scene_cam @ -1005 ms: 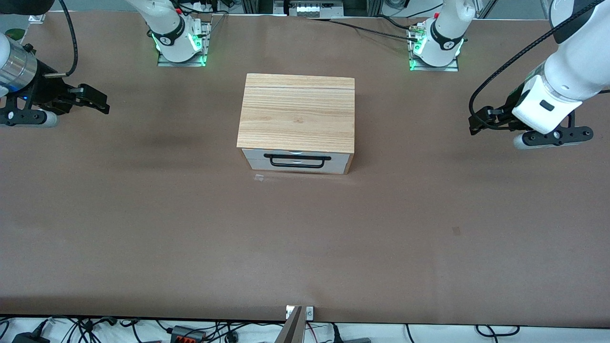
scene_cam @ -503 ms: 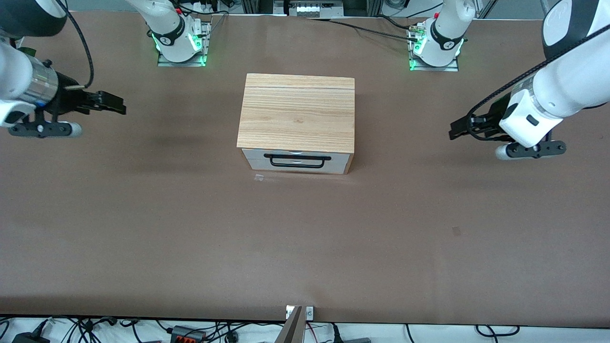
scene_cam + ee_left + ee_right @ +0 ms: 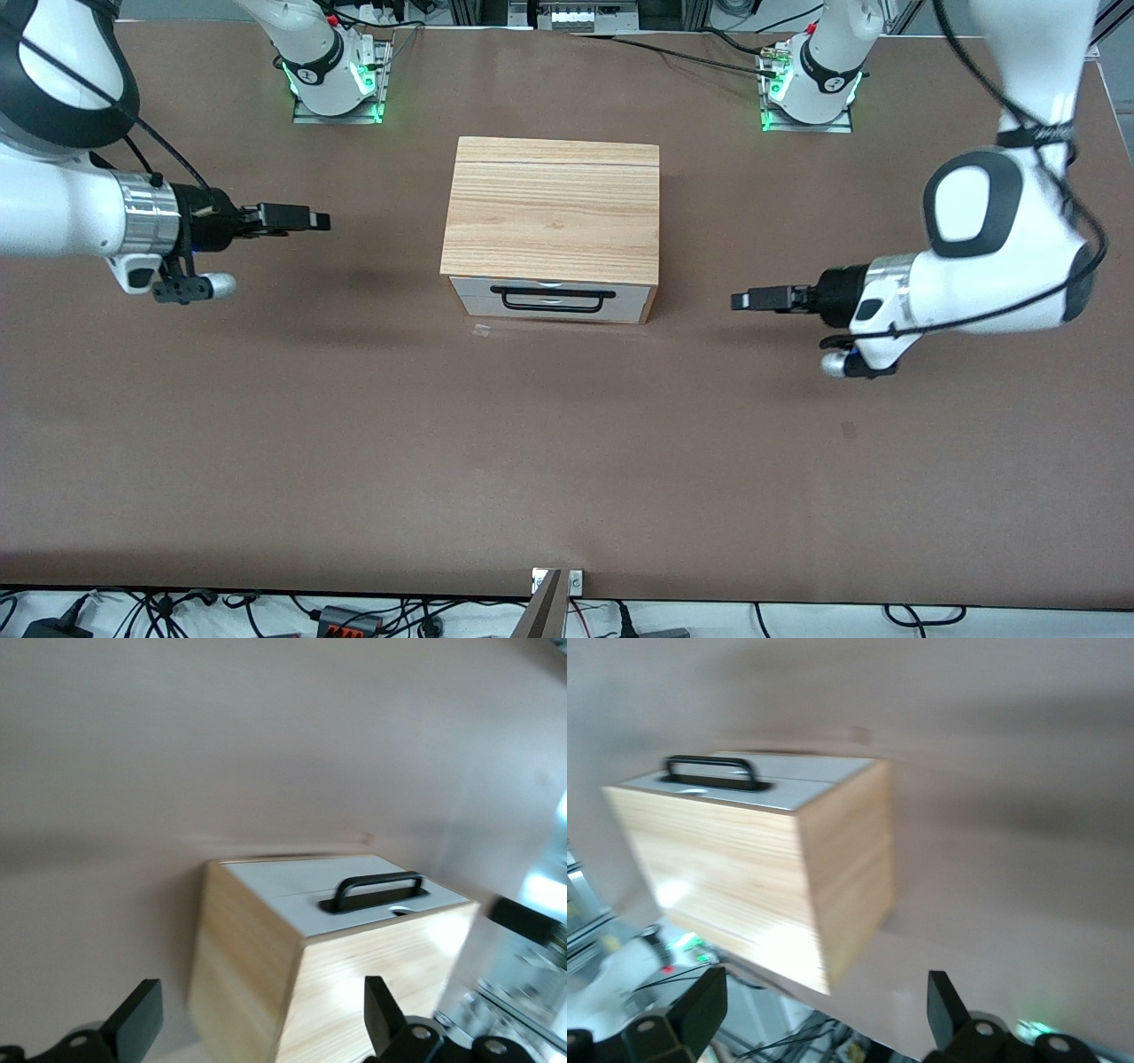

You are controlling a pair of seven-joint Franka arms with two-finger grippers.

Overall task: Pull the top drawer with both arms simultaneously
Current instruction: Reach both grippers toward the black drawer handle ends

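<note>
While the top drawer (image 3: 549, 300) sat closed, the left tool (image 3: 742, 300) and right tool (image 3: 317, 219) flanked it, open and empty; next, both needed its handle (image 3: 553, 299).

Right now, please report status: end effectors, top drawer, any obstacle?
Left end effector open, empty, beside cabinet. Right end effector open, empty, at the cabinet's right-arm end. Top drawer shut, handle untouched. Nothing blocking.

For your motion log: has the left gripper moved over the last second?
Yes. The left gripper, open, has come in from the table's end toward the cabinet and now hangs level with its drawer front.
</note>
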